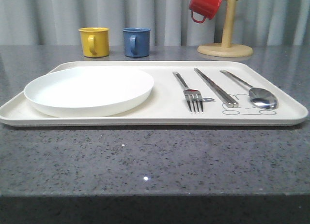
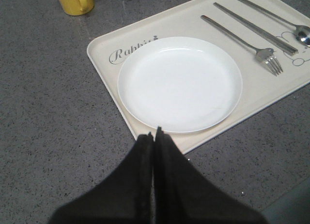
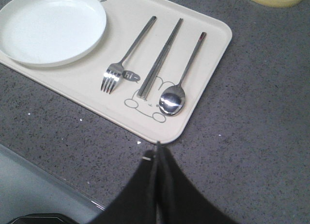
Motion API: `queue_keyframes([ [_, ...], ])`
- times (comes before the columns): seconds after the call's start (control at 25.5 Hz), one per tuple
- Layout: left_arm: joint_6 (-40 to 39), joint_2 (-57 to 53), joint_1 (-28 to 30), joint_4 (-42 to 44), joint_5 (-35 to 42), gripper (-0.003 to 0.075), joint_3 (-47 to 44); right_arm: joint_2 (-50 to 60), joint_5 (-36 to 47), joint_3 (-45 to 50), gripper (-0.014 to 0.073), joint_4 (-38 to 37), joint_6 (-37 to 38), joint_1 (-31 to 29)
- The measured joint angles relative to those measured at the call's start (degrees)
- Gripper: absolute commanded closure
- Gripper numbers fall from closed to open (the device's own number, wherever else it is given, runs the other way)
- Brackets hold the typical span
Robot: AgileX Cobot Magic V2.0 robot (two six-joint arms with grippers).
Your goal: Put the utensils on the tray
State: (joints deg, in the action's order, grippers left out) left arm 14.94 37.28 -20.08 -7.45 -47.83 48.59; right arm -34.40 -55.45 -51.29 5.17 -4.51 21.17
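light: bright, even, overhead | glare: spoon (image 3: 172,101) bowl, plate (image 1: 89,90) | shadows: soft | focus: sharp

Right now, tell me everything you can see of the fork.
The fork is slim, shiny silver metal with four tines and a long flat handle. It lies flat on the tray, tines toward the near edge, between the plate and the chopsticks, touching neither. Its tines sit beside the printed "hi" bubble.
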Motion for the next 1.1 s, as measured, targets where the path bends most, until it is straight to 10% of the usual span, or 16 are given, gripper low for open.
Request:
queue_keyframes([
  [0.63,0.00,-2.50,0.19,-0.21,0.22,0.0738,-1.49,0.00,0.43,0.00,0.0663,0.00,0.00,0.00],
  [1.1,0.00,-29.52,19.41,1.34,19.30,0.0738,-27.17,0.00,0.49,0.00,0.0663,0.00,0.00,0.00],
])
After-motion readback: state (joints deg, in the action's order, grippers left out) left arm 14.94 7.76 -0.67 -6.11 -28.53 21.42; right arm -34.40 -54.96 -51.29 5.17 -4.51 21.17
